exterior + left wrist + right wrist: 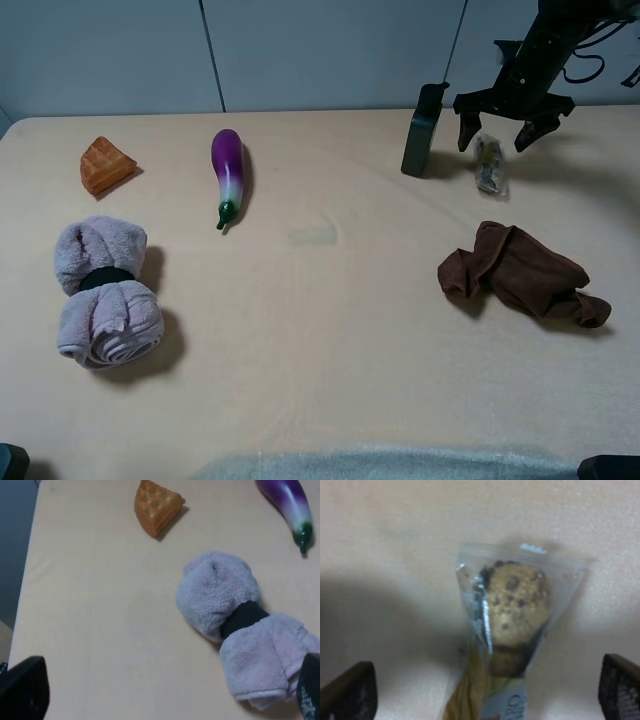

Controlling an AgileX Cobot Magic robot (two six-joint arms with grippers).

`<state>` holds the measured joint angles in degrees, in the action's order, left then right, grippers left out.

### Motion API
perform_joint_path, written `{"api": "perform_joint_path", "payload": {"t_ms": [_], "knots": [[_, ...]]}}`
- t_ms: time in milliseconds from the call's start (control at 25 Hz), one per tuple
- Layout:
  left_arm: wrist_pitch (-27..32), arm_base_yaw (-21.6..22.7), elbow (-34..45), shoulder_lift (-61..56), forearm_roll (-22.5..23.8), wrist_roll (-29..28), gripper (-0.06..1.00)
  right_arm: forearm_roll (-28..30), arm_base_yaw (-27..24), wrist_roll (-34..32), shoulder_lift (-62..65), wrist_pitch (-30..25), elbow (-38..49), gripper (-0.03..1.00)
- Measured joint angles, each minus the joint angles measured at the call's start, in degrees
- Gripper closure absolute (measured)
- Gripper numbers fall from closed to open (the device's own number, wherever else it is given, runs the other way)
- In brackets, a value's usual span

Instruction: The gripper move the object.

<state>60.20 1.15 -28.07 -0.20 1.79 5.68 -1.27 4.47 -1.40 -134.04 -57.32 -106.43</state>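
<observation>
Directly below my right gripper, wide open and empty, the clear plastic chocolate-chip cookie packet lies at the beige table's far right, long axis square to my finger line, centred between the tips.

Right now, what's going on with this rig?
The right gripper hangs open directly above a wrapped cookie packet at the far right of the table, jaws either side of it but not closed on it. The left gripper is open too, near the rolled towel, holding nothing.
</observation>
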Motion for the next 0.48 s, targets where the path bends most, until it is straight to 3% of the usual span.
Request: {"api": "perform_joint_path", "payload": {"t_ms": [480], "knots": [[0.0,0.0,0.0,0.0,0.0,0.0,-0.05,0.4,0.0,0.0,0.0,-0.3,0.0,0.28]]}}
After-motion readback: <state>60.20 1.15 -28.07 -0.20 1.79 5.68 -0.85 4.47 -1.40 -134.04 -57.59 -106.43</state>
